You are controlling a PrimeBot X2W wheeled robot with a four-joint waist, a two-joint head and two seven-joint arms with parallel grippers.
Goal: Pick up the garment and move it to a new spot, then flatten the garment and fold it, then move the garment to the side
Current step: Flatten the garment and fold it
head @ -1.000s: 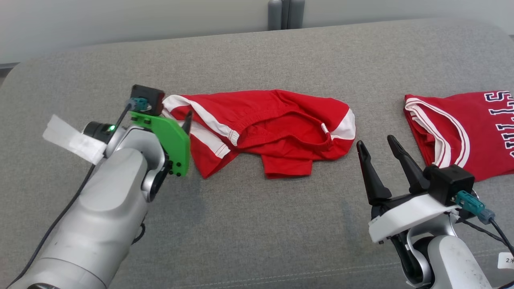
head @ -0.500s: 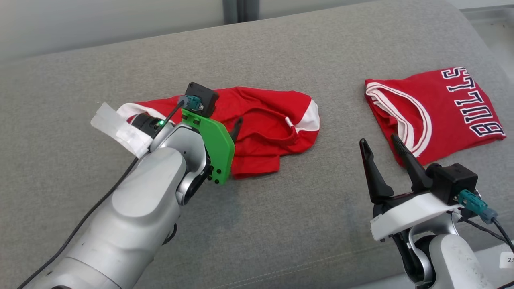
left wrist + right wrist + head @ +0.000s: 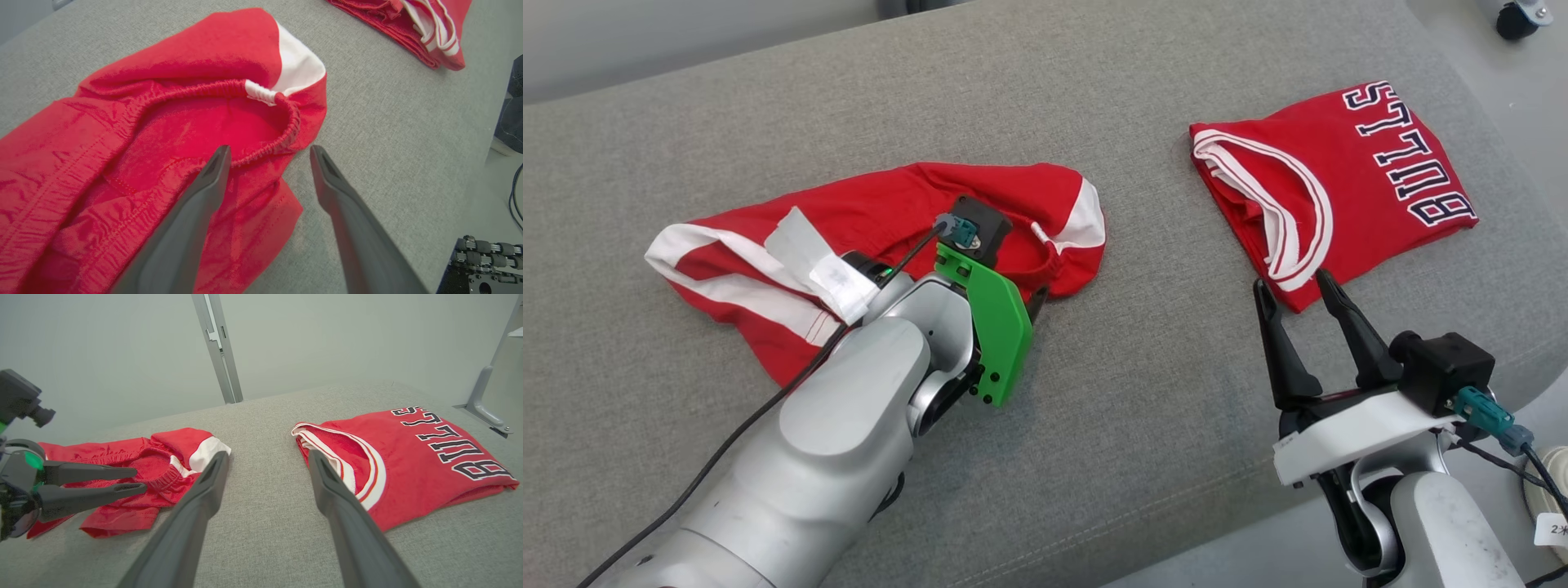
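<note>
A: Garment location?

B: Crumpled red shorts with white side stripes (image 3: 1013, 184) lie left of centre on the grey woven fabric surface (image 3: 1143, 392), elastic waistband gaping open, one leg trailing off to the left.

A: Left pincer?

B: Left pincer (image 3: 269, 153) is spread wide and holds nothing. It sits low at the right end of the shorts. In the left wrist view one finger (image 3: 204, 188) lies across the near edge of the waistband, its tip at the opening, the other over bare grey fabric beside the hem. Whether it touches can't be told. In the head view a green plate (image 3: 1001, 327) on the wrist hides most of it.

A: Right pincer?

B: Right pincer (image 3: 1294, 282) is also wide apart and empty. It hangs above the surface near the front edge, tips just short of the jersey's lower corner.

A: Jersey?

B: Folded red jersey with white-trimmed neckline and dark "BULLS" lettering (image 3: 1347, 180) lies flat at the right, well apart from the shorts.

A: Anything else?

B: A strip of white tape (image 3: 817, 261) on the left wrist, and a black cable along that arm.
</note>
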